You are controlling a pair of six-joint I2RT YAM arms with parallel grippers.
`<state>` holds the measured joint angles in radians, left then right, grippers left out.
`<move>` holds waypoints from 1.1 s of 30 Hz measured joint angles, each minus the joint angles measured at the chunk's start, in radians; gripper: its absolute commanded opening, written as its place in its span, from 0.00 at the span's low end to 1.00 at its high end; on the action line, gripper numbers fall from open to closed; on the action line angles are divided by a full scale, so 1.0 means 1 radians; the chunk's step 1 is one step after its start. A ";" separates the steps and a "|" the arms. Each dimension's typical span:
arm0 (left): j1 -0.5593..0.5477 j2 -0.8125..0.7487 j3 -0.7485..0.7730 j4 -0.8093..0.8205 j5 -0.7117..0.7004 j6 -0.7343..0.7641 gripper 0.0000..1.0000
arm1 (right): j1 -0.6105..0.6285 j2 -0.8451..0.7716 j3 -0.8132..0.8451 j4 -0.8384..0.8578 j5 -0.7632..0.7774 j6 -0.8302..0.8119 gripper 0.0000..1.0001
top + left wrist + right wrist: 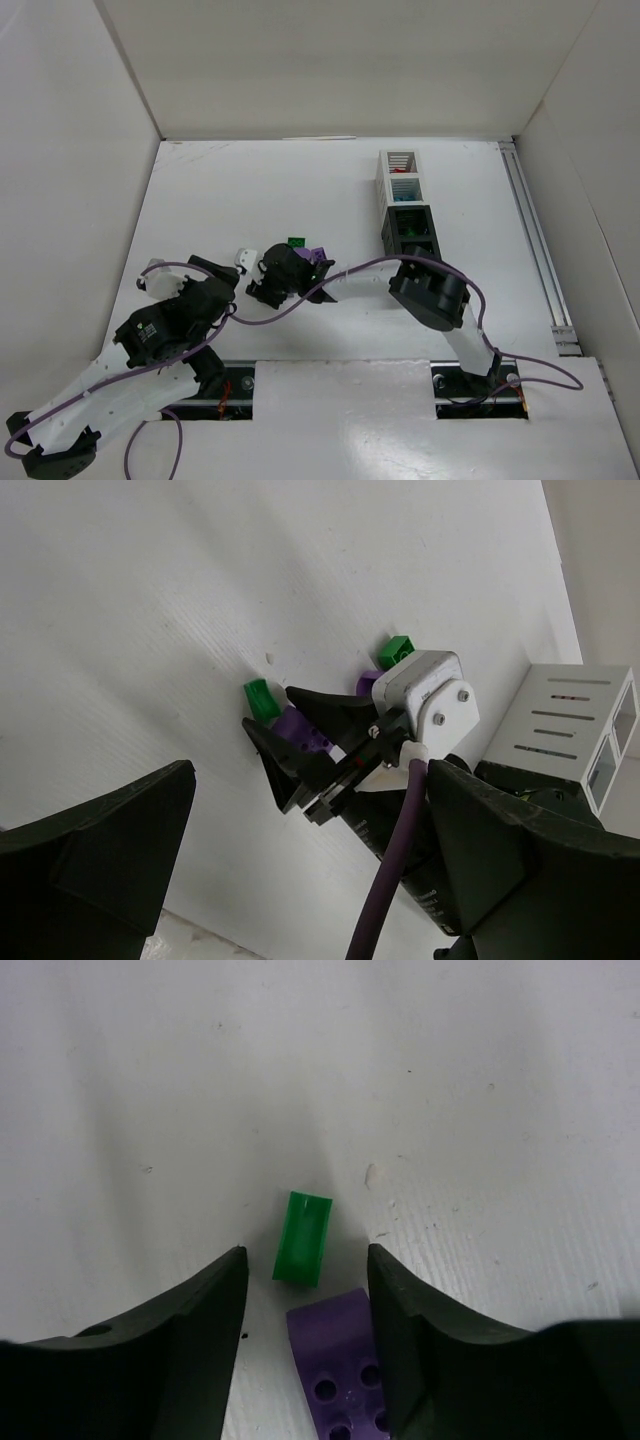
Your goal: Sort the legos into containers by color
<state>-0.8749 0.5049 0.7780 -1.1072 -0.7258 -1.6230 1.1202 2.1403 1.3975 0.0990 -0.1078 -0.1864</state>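
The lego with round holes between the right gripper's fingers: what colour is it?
The lego is purple; right wrist view shows it best.

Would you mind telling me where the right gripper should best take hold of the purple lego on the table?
Probably take the purple lego by its two flat side walls, at a slant from above: it lies flat between the right gripper's open fingers, the green lego just beyond.
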 measured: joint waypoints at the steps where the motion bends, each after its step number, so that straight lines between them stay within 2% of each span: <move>1: 0.000 0.000 0.000 0.001 0.000 0.000 1.00 | 0.002 0.000 0.000 0.000 0.009 0.003 0.48; 7: -0.002 -0.014 0.000 0.000 0.000 0.000 1.00 | 0.014 0.000 -0.006 0.016 0.104 0.045 0.31; 14: -0.002 -0.014 0.000 0.000 0.000 -0.001 1.00 | 0.021 0.000 -0.006 0.019 0.135 0.047 0.15; 23: -0.002 -0.056 0.000 -0.001 0.002 -0.001 1.00 | 0.021 -0.026 -0.060 0.069 0.113 -0.022 0.07; 33: -0.002 -0.105 0.010 0.029 -0.011 0.057 1.00 | 0.021 -0.233 -0.211 0.081 0.089 -0.115 0.05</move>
<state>-0.8772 0.3996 0.7883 -1.0782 -0.7364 -1.5658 1.1408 1.9072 1.1870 0.1802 -0.0193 -0.3012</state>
